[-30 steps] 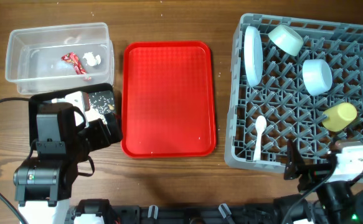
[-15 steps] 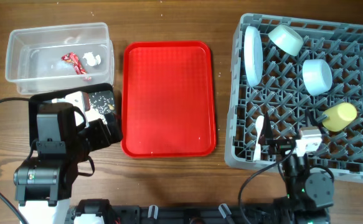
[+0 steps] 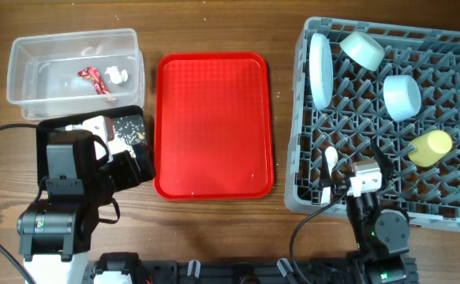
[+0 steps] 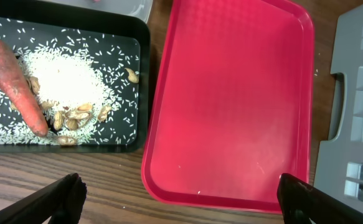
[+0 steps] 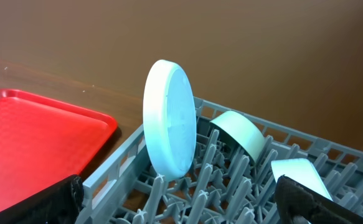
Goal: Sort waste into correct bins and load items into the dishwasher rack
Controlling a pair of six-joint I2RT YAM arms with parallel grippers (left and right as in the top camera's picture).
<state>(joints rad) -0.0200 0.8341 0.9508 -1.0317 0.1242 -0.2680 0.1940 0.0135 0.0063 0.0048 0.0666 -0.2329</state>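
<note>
The grey dishwasher rack [image 3: 450,209] holds the white plate [image 3: 320,71] upright, the pale green bowl [image 3: 362,49], pale blue bowl [image 3: 402,96], yellow cup [image 3: 431,147] and white spoon [image 3: 328,170]. The clear tub [image 3: 24,95] holds the red wrapper [image 3: 94,80] and white scrap [image 3: 117,75]. The black tray [image 4: 141,93] holds rice crumbs [image 4: 69,78] and the orange carrot [image 4: 16,84]. My left gripper [image 4: 181,202] is open and empty over the table by the black tray. My right gripper [image 5: 181,205] is open and empty over the rack's front, facing the plate [image 5: 170,127].
The flat red serving tray [image 3: 214,126] lies between the bins and the rack and holds nothing. My left arm [image 3: 64,197] covers part of the black tray in the overhead view. A black cable runs along the left table edge.
My right arm has moved from the front right corner leftward and over the rack's front edge, close to the spoon. The left arm has not moved.
</note>
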